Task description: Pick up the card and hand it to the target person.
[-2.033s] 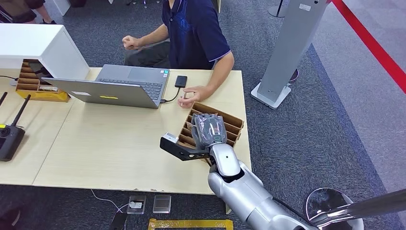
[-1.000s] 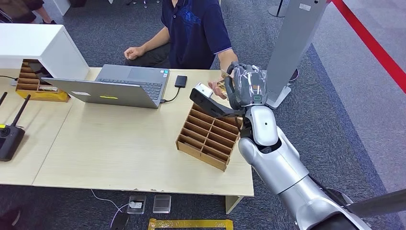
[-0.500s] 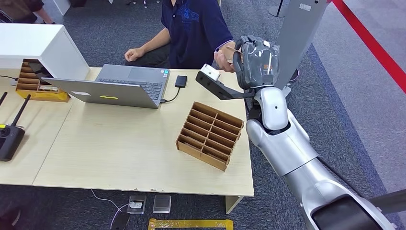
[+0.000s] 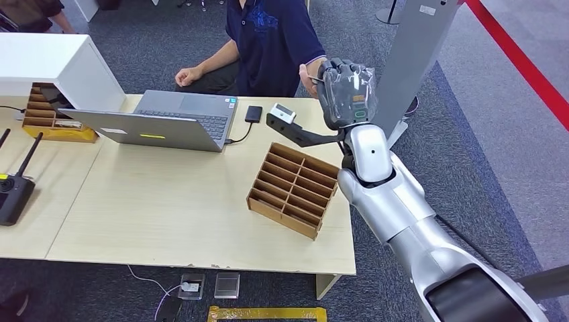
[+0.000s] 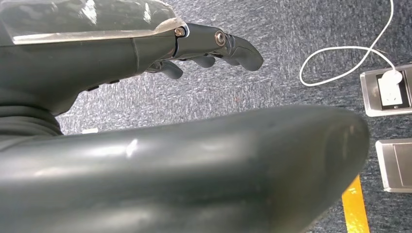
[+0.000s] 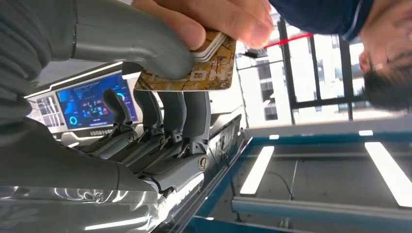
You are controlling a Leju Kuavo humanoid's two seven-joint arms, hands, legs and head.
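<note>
out on the left, the robot's left hand (image 5: 145, 53) hangs low over grey carpet, fingers loosely curled and nothing in them, well out of this exchange. moving across the bench (image 4: 168, 194), there's the open laptop (image 4: 168, 121), then the cardboard divider tray (image 4: 295, 189) near the bench's right edge. now the action: the right hand (image 4: 345, 90) is raised past the bench's far right corner, right up at the person's hand (image 4: 310, 70). from the right wrist, the card (image 6: 192, 73) is pinched between the thick thumb and the dark fingers (image 6: 197, 114) standing behind it, and the person's hand (image 6: 218, 19) already has fingertips clamped on the card's far edge. so both parties grip it at once, from opposite ends. the card's long axis runs from the robot's thumb outward to the person, and that's the line it should leave along. the judgement here: the handover is nearly done, and the next move calls for the thumb to ease off so the card slides away toward the person. let go late, and the card gets tugged or bent.
</note>
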